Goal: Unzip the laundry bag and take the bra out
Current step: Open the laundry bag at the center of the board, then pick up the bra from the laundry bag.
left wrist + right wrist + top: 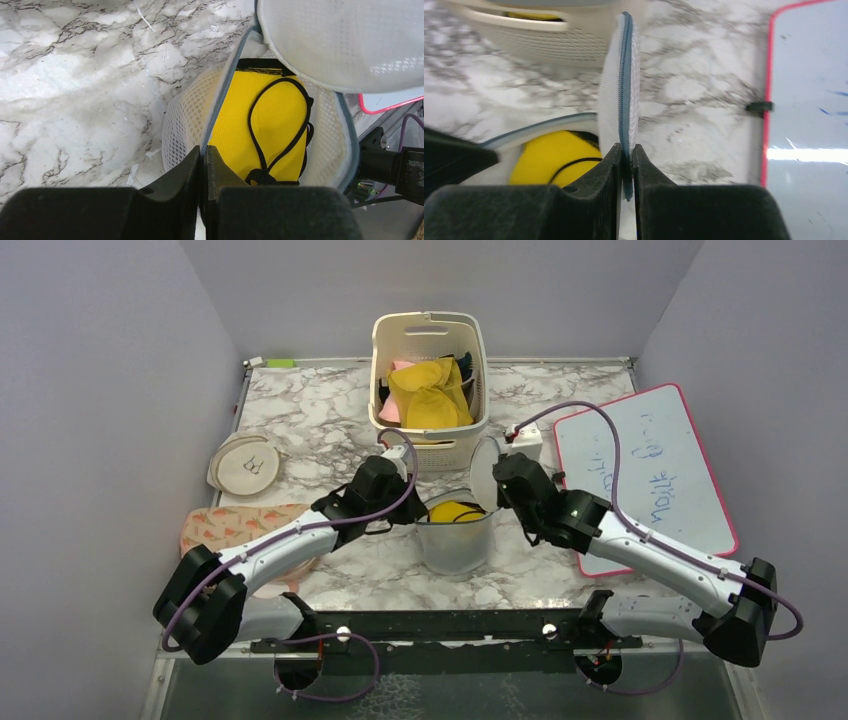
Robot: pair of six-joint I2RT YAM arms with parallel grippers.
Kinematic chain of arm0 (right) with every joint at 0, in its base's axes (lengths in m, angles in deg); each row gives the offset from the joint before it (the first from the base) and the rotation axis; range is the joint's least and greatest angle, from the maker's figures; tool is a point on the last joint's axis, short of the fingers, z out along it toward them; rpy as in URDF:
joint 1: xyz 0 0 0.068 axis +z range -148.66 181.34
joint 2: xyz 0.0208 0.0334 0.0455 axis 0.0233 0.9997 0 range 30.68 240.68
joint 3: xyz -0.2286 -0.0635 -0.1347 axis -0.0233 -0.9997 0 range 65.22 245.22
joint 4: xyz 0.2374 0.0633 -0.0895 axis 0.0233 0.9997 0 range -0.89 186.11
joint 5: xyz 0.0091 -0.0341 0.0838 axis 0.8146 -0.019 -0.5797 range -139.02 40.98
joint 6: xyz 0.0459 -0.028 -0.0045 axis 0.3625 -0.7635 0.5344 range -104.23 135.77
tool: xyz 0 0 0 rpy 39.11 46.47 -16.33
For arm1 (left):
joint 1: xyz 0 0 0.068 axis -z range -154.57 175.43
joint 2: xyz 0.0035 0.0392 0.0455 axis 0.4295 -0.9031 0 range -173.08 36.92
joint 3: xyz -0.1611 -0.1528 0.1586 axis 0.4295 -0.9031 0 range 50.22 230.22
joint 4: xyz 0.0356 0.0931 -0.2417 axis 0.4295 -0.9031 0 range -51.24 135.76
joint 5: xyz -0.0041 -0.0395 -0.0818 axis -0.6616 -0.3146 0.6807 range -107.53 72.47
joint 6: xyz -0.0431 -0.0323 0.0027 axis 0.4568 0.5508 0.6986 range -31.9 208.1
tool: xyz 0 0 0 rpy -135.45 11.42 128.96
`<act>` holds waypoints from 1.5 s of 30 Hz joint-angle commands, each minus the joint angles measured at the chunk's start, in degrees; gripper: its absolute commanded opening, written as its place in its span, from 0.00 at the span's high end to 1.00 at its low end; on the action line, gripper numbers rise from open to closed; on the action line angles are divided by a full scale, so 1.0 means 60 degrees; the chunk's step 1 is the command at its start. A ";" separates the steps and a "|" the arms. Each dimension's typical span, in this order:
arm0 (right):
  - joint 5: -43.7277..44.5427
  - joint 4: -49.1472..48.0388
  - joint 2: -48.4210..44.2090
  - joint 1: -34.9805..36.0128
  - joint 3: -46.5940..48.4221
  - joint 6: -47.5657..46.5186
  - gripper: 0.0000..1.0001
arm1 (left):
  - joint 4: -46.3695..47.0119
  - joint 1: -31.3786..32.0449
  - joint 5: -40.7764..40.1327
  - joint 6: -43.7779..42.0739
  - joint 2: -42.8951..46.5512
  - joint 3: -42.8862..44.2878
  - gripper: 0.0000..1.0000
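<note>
The white mesh laundry bag stands open at the table's middle, its round lid raised on edge. My left gripper is shut on the bag's grey zip rim. My right gripper is shut on the lid's zip edge. The bra lies inside the bag, showing a yellow face with black trim and a thin black strap. It also shows in the top view and in the right wrist view.
A cream slotted basket with yellow, pink and dark cloths stands just behind the bag. A pink-framed whiteboard lies at the right. A flat beige pouch and a patterned cloth lie at the left.
</note>
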 commanded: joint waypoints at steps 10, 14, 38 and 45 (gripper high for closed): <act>-0.1933 0.0448 -0.0183 -0.3609 -0.1370 0.0533 0.41 | 0.0159 -0.0025 -0.0874 -0.0570 0.0931 -0.0146 1.00; -0.2419 0.1026 0.0090 -0.3611 -0.1149 0.0600 0.22 | 0.0298 -0.0025 -0.0751 -0.0692 0.0926 -0.0174 1.00; -0.7889 0.1551 -0.0533 -0.3609 0.0854 -0.1479 0.13 | 0.1213 -0.0033 0.0204 -0.1780 0.0964 -0.0082 1.00; -0.9409 0.0481 0.0457 -0.3594 0.0055 -0.1181 0.16 | 0.2473 -0.0025 0.0333 -0.1956 0.1085 -0.0617 1.00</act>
